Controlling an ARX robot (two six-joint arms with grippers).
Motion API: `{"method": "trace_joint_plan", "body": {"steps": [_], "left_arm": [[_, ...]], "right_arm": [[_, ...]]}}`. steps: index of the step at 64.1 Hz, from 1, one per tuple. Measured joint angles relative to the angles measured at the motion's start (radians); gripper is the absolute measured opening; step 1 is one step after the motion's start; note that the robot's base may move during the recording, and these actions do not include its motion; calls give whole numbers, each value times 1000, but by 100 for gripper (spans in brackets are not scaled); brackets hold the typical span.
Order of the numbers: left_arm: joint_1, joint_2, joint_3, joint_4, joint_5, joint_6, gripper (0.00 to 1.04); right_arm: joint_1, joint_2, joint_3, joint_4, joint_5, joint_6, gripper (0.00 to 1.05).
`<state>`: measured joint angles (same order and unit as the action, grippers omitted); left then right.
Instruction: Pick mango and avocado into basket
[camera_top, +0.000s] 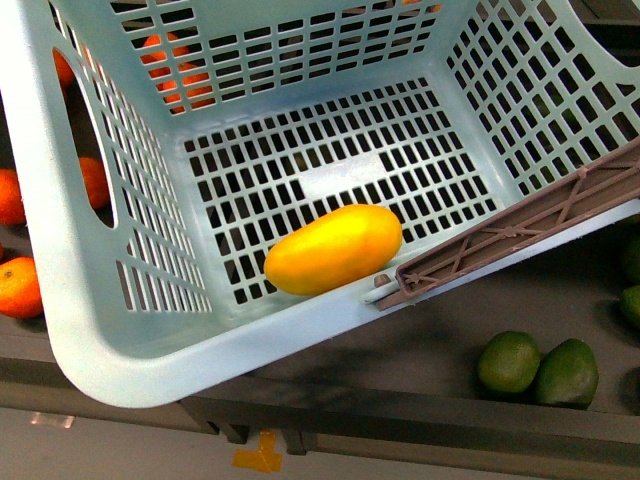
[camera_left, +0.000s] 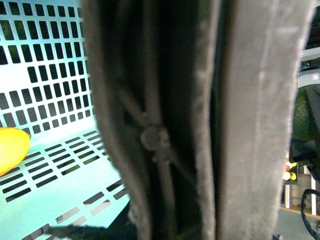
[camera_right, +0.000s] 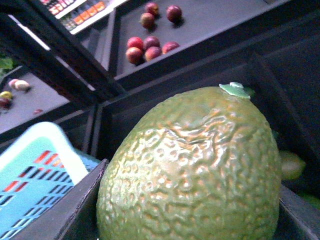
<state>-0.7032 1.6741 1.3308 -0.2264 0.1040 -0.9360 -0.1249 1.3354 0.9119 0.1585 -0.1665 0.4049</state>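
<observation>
Basket: one light teal slotted basket fills most of the front view, tilted, above a dark display shelf.
Handle: one brown-grey swing handle crosses the basket's near right corner. In the left wrist view it is a blurred band covering most of the picture.
Mango: one, yellow shading to orange, lying on its side on the basket floor against the near wall, just beside the handle's end. The left wrist view catches only its tip.
Avocado: one, green with bumpy skin and a small green stem cap, very close to the right wrist camera. It is outside the basket, whose teal corner shows beside it, with dark bin walls behind.
Left jaws: I cannot tell whether any part of them shows, nor their opening or hold.
Right jaws: partly visible; they hold the avocado.
Oranges: three on the shelf left of the basket. More orange shows through the far slots, count unclear.
Green fruits: two whole ones touching at the near right, and two more cut by the right edge.
Red-purple fruits: at least seven on a far shelf in the right wrist view.
</observation>
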Motion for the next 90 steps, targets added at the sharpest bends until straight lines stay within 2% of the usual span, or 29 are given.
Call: {"method": "trace_joint_plan", "body": {"steps": [11, 21, 35, 43, 55, 62, 75, 81, 85, 90], "left_arm": [[0, 0, 0, 0, -2, 1, 15], [0, 0, 0, 0, 0, 0, 15], [0, 0, 0, 0, -2, 0, 15], [0, 0, 0, 0, 0, 0, 15], [0, 0, 0, 0, -1, 0, 15], [0, 0, 0, 0, -5, 2, 15], [0, 2, 0, -1, -3, -2, 15], [0, 2, 0, -1, -6, -2, 15], [0, 2, 0, -1, -6, 0, 15], [0, 2, 0, -1, -2, 0, 15]], "right_arm": [[145, 7, 0, 0, 68, 14, 71], [246, 43, 17, 0, 89, 51, 71], [320, 80, 38, -6, 104, 89, 71], [344, 102, 38, -11, 101, 104, 71], [357, 111, 38, -11, 97, 126, 97], [348, 110, 38, -28, 122, 122, 96], [259, 37, 22, -80, 299, 25, 96], [225, -14, -89, 180, 275, -129, 84], [216, -58, -211, 382, 258, -249, 72], [209, -101, -313, 483, 248, -324, 60]]}}
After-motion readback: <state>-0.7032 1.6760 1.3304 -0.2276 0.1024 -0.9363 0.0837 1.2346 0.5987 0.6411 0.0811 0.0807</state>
